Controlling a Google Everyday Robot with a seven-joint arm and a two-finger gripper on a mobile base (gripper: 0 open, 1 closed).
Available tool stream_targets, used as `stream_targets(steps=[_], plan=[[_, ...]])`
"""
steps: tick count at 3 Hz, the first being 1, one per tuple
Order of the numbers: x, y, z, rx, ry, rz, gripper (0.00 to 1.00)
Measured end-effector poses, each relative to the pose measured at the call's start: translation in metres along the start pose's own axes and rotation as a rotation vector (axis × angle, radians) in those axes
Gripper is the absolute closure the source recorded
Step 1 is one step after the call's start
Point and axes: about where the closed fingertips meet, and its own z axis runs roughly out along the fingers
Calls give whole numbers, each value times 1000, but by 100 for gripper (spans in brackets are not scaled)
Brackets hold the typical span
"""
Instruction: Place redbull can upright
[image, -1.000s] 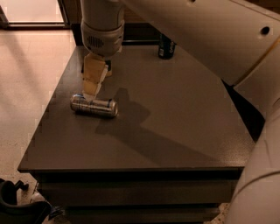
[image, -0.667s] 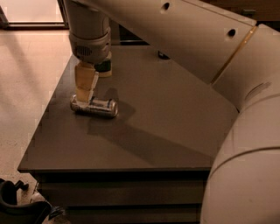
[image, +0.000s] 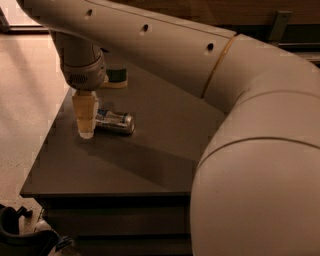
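Note:
The redbull can (image: 117, 122) is a slim silver can with blue patches. It lies on its side on the dark table (image: 150, 165), near the left edge, with its shiny top pointing right. My gripper (image: 85, 127) hangs straight down from the wrist (image: 82, 65) and hovers a little above the table at the can's left end, which it hides. Whether it touches the can does not show.
A dark object on a pale base (image: 116, 78) sits on the table behind the wrist. My large arm (image: 240, 110) fills the right and top of the view and hides the table's right half. The table's left edge drops to light floor (image: 25, 100). Dark base parts (image: 20, 237) show at lower left.
The gripper has come down from above the can to a little above the table at its left end. The arm has swung across and now covers much more of the view. The can still lies on its side.

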Motion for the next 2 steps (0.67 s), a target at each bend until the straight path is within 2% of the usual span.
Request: stream_targets(steps=[1, 2], plan=[[11, -2, 7, 2, 10, 42, 0], [24, -3, 2, 11, 3, 111, 0]])
